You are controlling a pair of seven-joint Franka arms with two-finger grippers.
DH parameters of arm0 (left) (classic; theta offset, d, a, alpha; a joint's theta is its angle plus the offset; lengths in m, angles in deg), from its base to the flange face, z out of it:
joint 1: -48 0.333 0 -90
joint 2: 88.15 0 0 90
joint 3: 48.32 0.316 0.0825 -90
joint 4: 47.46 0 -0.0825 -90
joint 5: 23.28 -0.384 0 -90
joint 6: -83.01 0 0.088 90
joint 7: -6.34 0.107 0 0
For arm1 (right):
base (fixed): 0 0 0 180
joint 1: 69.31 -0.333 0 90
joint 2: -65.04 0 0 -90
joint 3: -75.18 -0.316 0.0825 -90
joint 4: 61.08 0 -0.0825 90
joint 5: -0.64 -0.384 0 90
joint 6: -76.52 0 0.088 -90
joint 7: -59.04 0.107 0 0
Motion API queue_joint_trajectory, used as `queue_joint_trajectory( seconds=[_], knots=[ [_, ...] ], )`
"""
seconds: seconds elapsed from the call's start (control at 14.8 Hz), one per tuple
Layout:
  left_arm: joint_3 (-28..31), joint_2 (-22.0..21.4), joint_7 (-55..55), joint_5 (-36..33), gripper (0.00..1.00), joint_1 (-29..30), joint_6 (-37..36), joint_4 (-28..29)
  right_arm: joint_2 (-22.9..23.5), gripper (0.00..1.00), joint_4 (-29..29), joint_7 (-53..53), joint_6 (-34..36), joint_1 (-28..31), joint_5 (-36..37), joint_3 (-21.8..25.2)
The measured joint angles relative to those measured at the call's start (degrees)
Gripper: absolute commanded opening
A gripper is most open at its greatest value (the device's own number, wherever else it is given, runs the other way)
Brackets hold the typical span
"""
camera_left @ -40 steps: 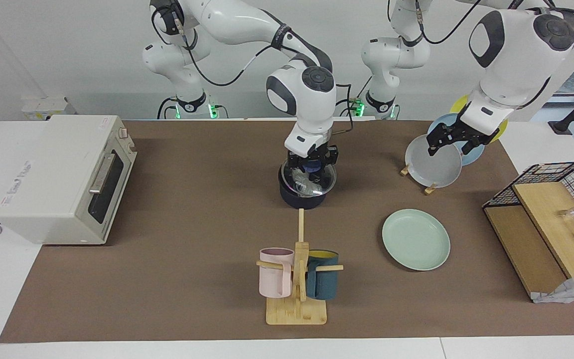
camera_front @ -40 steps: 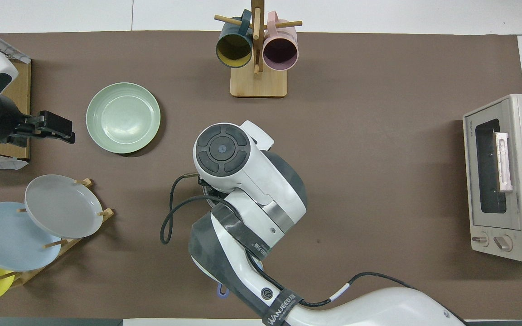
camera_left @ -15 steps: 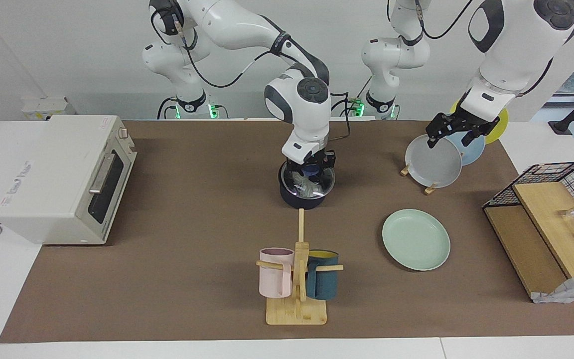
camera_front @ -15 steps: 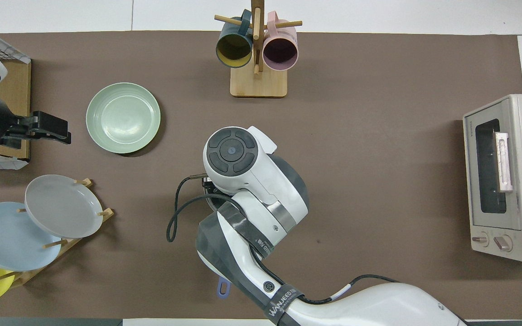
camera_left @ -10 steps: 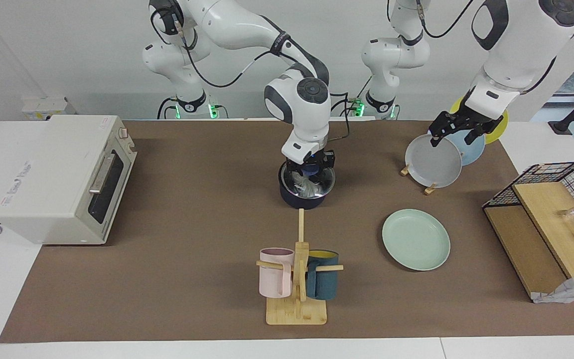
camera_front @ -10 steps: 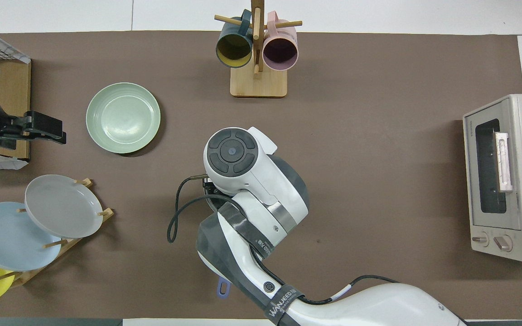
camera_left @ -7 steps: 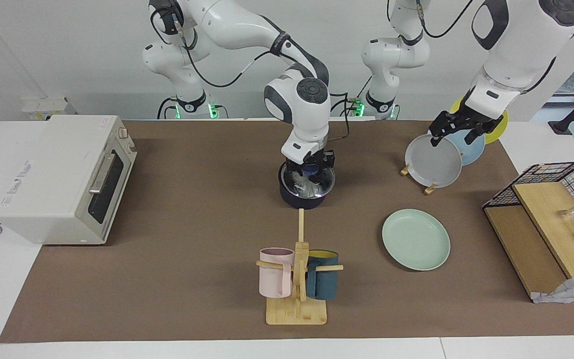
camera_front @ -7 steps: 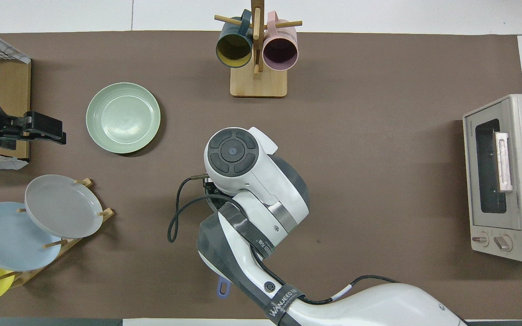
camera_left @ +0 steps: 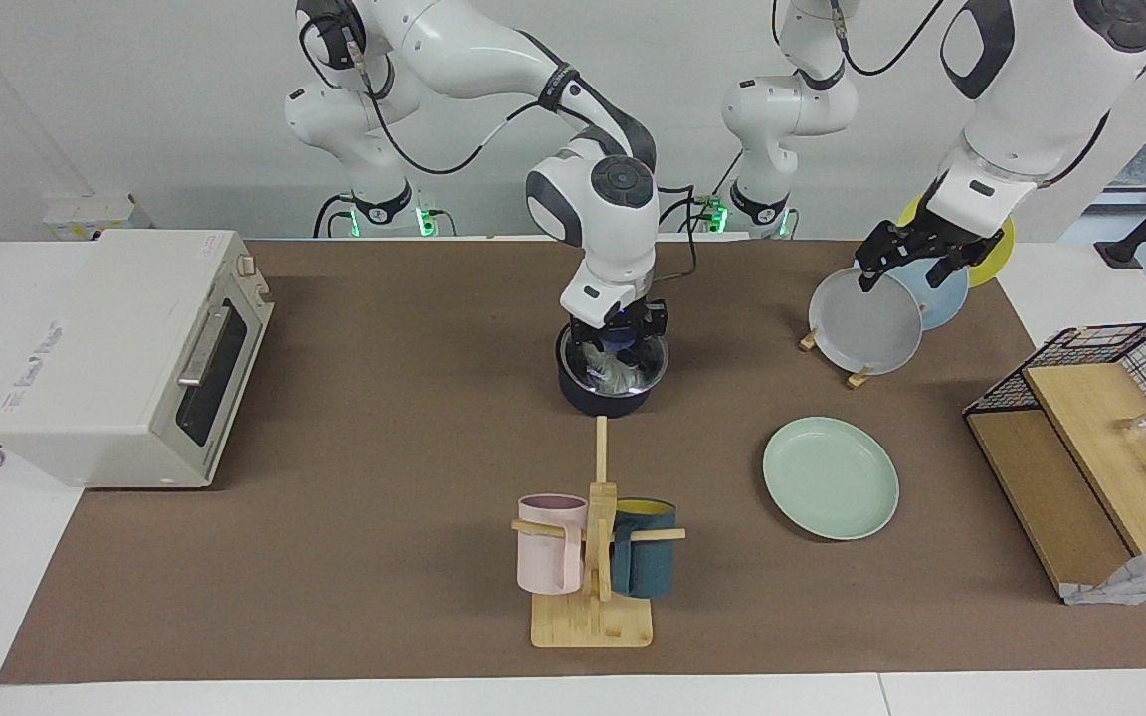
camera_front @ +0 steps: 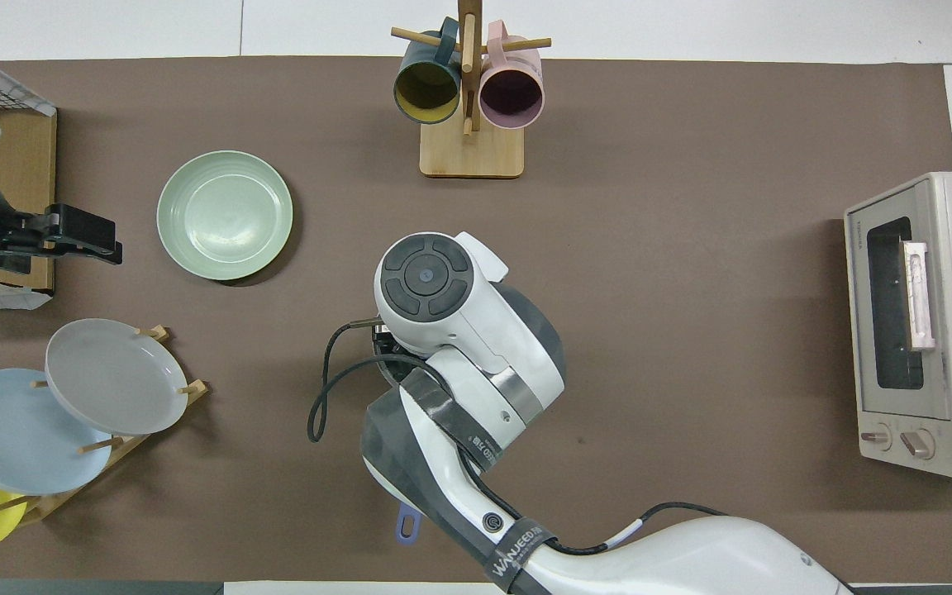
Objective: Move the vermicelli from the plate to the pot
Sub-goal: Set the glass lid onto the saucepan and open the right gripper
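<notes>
The dark navy pot (camera_left: 605, 398) stands mid-table, its blue handle (camera_front: 406, 525) pointing toward the robots. My right gripper (camera_left: 617, 350) reaches down into the pot's mouth and is part open at the vermicelli (camera_left: 615, 373), a whitish bundle hanging inside the pot. In the overhead view the right arm hides the gripper and most of the pot. The mint-green plate (camera_left: 832, 477) (camera_front: 224, 215) lies bare, farther from the robots and toward the left arm's end. My left gripper (camera_left: 899, 270) (camera_front: 108, 240) waits open in the air near the mint-green plate.
A wooden mug rack (camera_left: 593, 622) with a pink and a dark teal mug stands farther out than the pot. A toaster oven (camera_left: 125, 358) sits at the right arm's end. A rack with grey, blue and yellow plates (camera_left: 866, 328) and a wire basket (camera_left: 1130, 348) are at the left arm's end.
The right arm's wrist has shifted slightly over the pot while its gripper stays in the pot's mouth. The left gripper has risen and drawn back a little near the mint-green plate.
</notes>
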Motion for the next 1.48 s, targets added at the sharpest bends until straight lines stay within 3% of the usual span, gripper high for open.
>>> queue_joint_trajectory(
  seconds=[1.48],
  knots=[
    [-0.49,-0.14,0.02,0.0,1.0,0.15,0.0,0.12,-0.34,0.59,-0.28,0.0,1.64,0.66,-1.37,-0.01]
  ],
)
